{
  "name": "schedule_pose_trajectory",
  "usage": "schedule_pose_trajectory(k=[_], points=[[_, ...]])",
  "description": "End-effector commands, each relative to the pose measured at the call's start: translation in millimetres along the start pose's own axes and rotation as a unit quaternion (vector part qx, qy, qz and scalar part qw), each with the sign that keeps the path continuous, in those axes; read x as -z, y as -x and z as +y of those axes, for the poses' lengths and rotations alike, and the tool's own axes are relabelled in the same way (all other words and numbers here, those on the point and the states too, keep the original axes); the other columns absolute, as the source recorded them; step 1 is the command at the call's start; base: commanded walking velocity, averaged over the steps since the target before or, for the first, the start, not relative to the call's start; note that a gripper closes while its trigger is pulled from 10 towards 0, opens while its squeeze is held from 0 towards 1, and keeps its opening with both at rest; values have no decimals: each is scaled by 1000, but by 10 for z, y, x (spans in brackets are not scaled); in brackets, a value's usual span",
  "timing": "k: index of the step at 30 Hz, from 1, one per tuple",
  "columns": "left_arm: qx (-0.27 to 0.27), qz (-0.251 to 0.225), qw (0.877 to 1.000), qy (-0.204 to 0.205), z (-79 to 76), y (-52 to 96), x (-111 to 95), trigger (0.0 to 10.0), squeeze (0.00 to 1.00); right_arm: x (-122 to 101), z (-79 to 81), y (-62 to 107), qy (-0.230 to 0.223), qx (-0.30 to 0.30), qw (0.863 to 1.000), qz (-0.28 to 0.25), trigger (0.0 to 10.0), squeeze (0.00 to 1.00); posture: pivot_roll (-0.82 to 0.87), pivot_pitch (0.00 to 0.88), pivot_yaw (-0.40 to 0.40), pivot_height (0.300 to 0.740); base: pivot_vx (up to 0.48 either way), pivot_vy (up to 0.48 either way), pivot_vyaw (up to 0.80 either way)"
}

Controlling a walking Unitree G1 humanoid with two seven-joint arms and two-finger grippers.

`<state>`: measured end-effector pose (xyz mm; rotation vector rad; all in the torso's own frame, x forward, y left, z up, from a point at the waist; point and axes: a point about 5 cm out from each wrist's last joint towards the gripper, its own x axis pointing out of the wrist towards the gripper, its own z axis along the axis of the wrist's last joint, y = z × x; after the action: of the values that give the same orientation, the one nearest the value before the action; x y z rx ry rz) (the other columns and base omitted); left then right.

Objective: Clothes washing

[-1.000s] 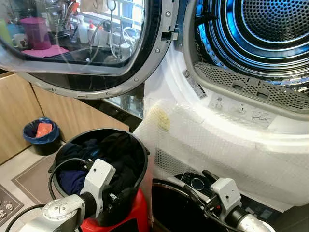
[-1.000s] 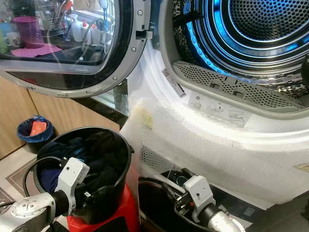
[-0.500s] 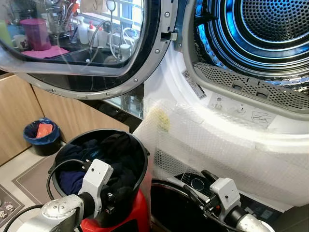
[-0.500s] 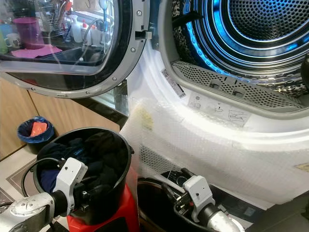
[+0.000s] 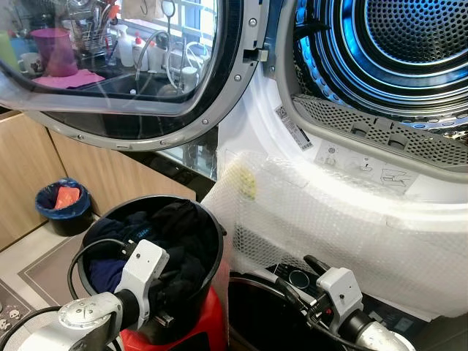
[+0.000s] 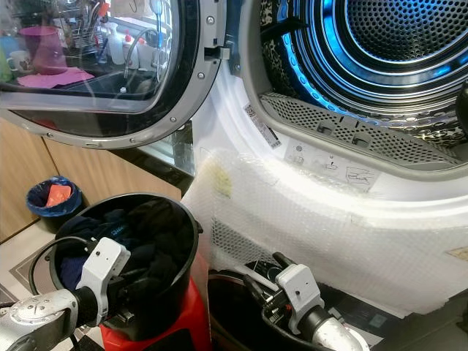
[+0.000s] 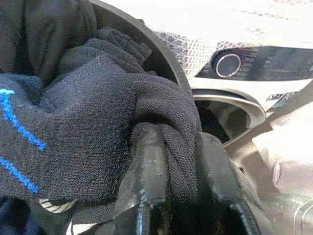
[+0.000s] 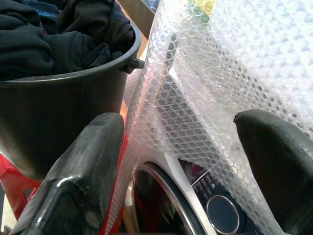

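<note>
Where I reach: my left gripper (image 7: 168,161) is in the black bucket (image 5: 212,227), fingers clamped on a black knit garment (image 7: 98,127).
Wrist detail: blue stitching shows on another garment beside it.
Right gripper (image 8: 181,161): fingers spread wide, facing the bubble wrap (image 8: 220,88).
Head view: dryer drum (image 5: 395,44) open above.

No legible text; dryer (image 5: 344,157) rim labels too small.

bright, sharp; glare on bubble wrap (image 5: 344,212)
</note>
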<state>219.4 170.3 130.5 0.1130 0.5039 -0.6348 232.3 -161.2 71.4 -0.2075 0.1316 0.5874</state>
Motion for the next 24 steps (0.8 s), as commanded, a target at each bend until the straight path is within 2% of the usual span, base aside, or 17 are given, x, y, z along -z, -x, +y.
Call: schedule_pose_trajectory(k=[1, 4, 9, 13, 16, 19, 20, 21, 22, 23, 24], points=[[34, 5, 999, -4, -82, 25, -4, 0, 0, 19, -15, 4, 5, 2, 1000, 6, 10000, 0, 92, 27, -79, 740, 0, 0, 0], [71, 8, 997, -31, -135, 133, -56, 0, 0, 19, -13, 0, 5, 3, 1000, 6, 10000, 0, 92, 27, -79, 740, 0, 0, 0], [110, 12, 992, -67, -124, 338, -181, 0, 0, 18, -11, -13, 4, 3, 1000, 4, 10000, 0, 97, 32, -81, 740, 0, 0, 0], [133, 6, 988, -81, -134, 450, -242, 0, 0, 12, -12, -21, 4, 3, 1000, 2, 10000, 0, 97, 34, -81, 740, 0, 0, 0], [137, 9, 986, -92, -135, 494, -260, 0, 0, 10, -13, -20, 4, 3, 1000, 2, 10000, 0, 96, 34, -81, 740, 0, 0, 0], [107, 17, 989, -96, -29, 512, -273, 0, 0, 9, -16, -17, 4, 3, 1000, 3, 10000, 0, 92, 36, -84, 740, 0, 0, 0], [87, 20, 991, -97, 27, 513, -274, 1176, 0, 8, -17, -15, 4, 3, 1000, 3, 10000, 0, 92, 36, -84, 740, 0, 0, 0], [73, 22, 992, -97, 66, 514, -275, 1176, 0, 8, -17, -15, 4, 3, 1000, 3, 10000, 0, 92, 36, -84, 740, 0, 0, 0], [47, 18, 994, -97, 136, 509, -294, 10000, 0, 10, -20, -13, 4, 3, 1000, 3, 10000, 0, 91, 37, -86, 740, 0, 0, 0], [30, 15, 995, -97, 179, 506, -307, 10000, 0, 11, -21, -12, 4, 3, 1000, 3, 10000, 0, 91, 37, -86, 740, 0, 0, 0], [-45, 20, 994, -98, 392, 506, -327, 10000, 0, 13, -23, -9, 5, 3, 1000, 4, 10000, 0, 91, 37, -86, 740, 0, 0, 0]])
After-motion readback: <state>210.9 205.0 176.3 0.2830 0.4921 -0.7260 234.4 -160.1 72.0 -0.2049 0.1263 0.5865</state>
